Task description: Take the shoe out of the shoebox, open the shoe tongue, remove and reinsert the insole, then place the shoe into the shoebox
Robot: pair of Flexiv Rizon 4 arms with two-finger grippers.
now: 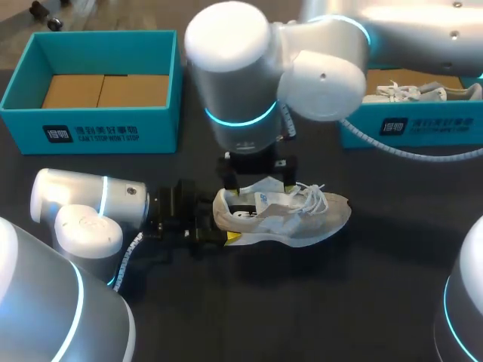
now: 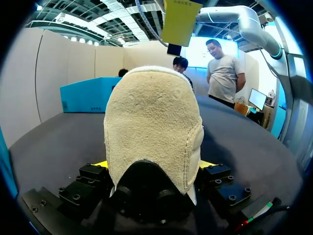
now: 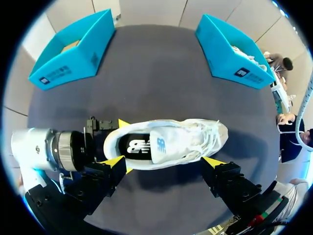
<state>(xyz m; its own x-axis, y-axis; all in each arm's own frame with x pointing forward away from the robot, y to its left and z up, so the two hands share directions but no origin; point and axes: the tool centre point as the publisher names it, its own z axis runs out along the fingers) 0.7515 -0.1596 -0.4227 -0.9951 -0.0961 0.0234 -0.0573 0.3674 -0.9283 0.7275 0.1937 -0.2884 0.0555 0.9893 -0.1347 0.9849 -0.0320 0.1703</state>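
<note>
The dark worktop (image 1: 339, 302) carried two teal shoeboxes along its far side. The left shoebox (image 1: 98, 132) stood far left with brown cardboard (image 1: 106, 90) lining its floor. The right shoebox (image 1: 411, 128) stood far right, partly hidden behind the right arm, with a second pale shoe (image 1: 407, 92) lying inside it.

The shoe (image 1: 290, 219) was out of both boxes, in the middle of the worktop and well apart from them. It was a cream and white sneaker resting sole down, opening upward. Its long axis ran left to right, heel to the left and toe to the right, and its white laces (image 1: 313, 197) lay loose over the front. From above, the black insole (image 3: 134, 146) showed in the heel part of the opening, with the white tongue (image 3: 166, 144) just ahead of it.

The left end effector (image 2: 152, 166) came in low from the left and clamped the suede heel, one yellow tip on each side. The right end effector (image 3: 164, 161) hung directly over the shoe, fingers spread wide and holding nothing.
</note>
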